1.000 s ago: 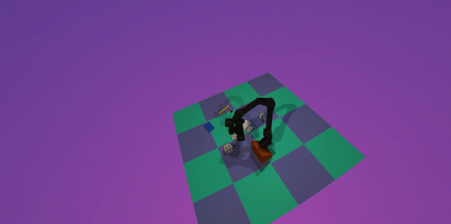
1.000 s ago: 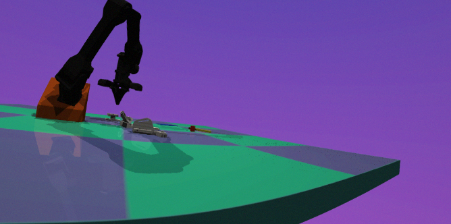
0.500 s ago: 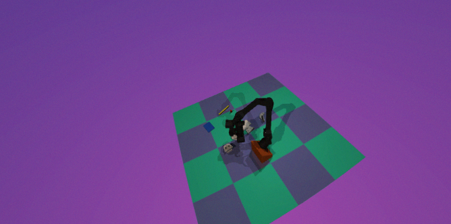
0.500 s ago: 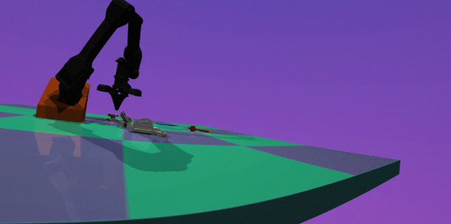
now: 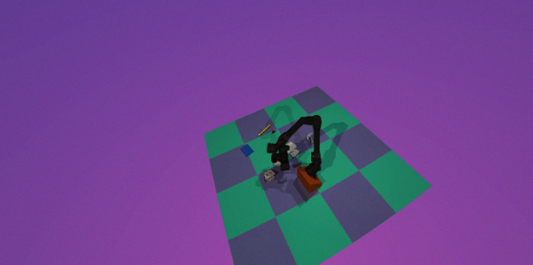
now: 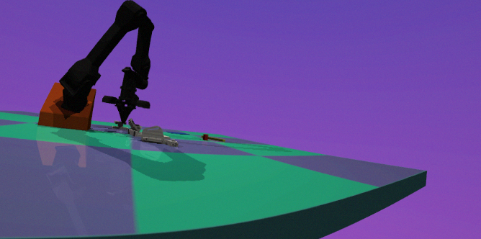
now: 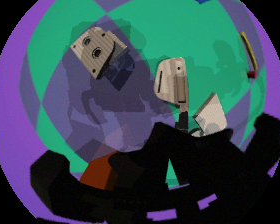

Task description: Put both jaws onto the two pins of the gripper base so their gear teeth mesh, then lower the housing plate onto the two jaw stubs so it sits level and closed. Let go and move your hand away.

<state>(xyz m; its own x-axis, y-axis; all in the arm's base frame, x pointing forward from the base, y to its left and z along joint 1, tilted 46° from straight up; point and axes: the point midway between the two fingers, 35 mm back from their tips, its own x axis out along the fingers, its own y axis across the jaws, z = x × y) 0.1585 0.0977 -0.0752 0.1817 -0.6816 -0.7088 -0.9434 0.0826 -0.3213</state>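
Note:
My gripper (image 6: 123,122) (image 7: 157,124) is shut and empty, pointing down low over the parts. A pale plate with two larger holes (image 5: 270,175) (image 7: 105,46) lies to one side, probably the housing plate. A small pale part with a slot (image 7: 171,75), probably a jaw, lies ahead of the fingertips in the wrist view; in the top view the arm partly covers it. A larger pale block (image 5: 292,147) (image 7: 213,116), probably the gripper base, is partly behind the fingers in the wrist view. Another curved pale part (image 5: 309,137), probably the other jaw, lies apart. Pins and teeth are too small to tell.
A blue square (image 5: 246,150), a yellow stick (image 5: 264,130) (image 7: 249,50) and a small red block (image 5: 274,132) (image 6: 205,137) (image 7: 251,74) lie beyond the parts. The orange arm base (image 5: 309,180) (image 6: 65,117) stands on the checkered table (image 5: 339,212) (image 6: 252,199).

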